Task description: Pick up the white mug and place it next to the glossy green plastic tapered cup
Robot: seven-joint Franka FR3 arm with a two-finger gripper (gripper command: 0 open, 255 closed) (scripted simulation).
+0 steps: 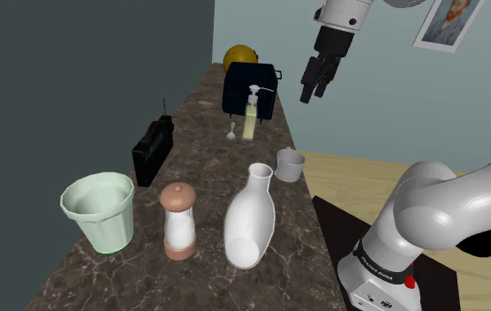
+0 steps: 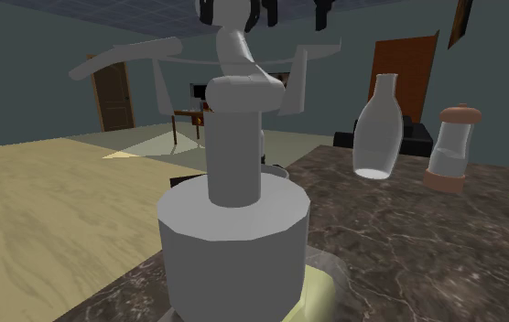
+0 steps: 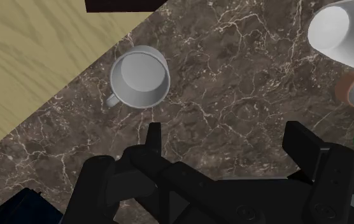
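Shoulder view: gripper (image 1: pixel 316 87) high over dark marble counter (image 1: pixel 208 132), fingers apart, nothing betw. them; white mug (image 1: pixel 290 164) upright at counter edge on stand's side, near white carafe (image 1: pixel 251 221); pale green tapered cup (image 1: pixel 101 210) well apart at view's left, beyond brown-capped grinder (image 1: pixel 179 221). 2nd ext. view: carafe, grinder, cup in a row at right. Wrist view: mug ahead of spread fingers, untouched, handle along counter edge.

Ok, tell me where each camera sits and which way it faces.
Shoulder view: beside the stand, looking down the counter; arm and open gripper show.
Second exterior view: low behind the soap pump, facing back along the counter; dark bits on top, maybe gripper.
Wrist view: on the gripper, looking down at the mug; fingers show.
All three share the vase.
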